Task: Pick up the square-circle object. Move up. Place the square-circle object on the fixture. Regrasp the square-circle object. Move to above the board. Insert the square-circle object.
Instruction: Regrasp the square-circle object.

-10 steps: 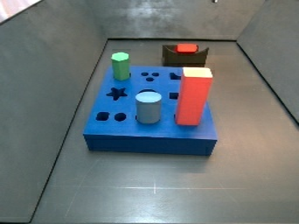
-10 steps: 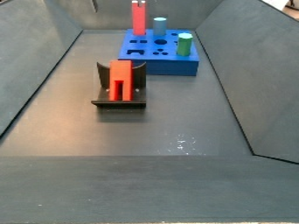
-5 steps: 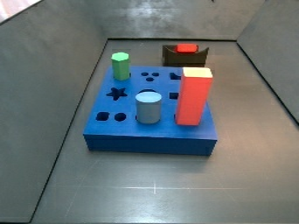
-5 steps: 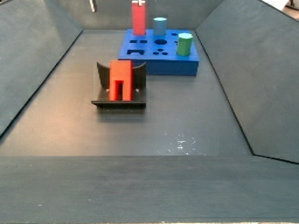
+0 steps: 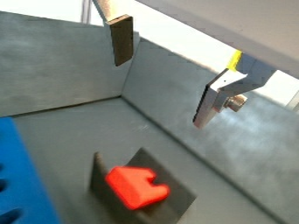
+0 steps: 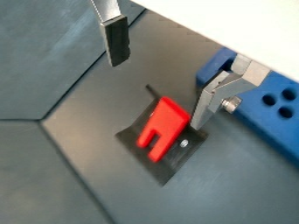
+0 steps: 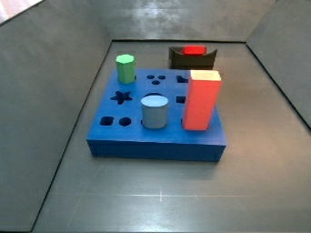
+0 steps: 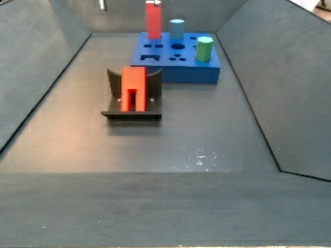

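My tool (image 5: 163, 79) hangs high over the fixture with its two silver fingers (image 5: 121, 39) spread wide apart and nothing between them; it shows clearly only in the wrist views, since a side view catches just a fingertip at its top edge. After that, going by size: the dark grey floor (image 8: 168, 136) of the walled bin carries everything. There is one blue board (image 7: 158, 118), a thick slab with star, round and square holes in its top, and three pieces stand in it: one tall orange-red pillar (image 7: 203, 98) with a pale top, one grey cylinder (image 7: 153, 112) and one green peg (image 7: 124, 67). In a side view the board sits just in front of the one fixture (image 8: 132, 102), a dark bracket on a base plate, the two close but apart. The one red square-circle object (image 8: 134, 85) rests on that fixture, leaning against its upright back; both wrist views show it from above as a red stepped block (image 6: 160, 131) sitting in the dark cradle. I judge it was parked there so I can take it again at a better angle for insertion, and the fingers are opened wide to straddle it on the way down. So pick-up and placing look done; the regrasp is the step in hand. My worry is coming down off-centre and nudging the block out of the cradle before the fingers close.
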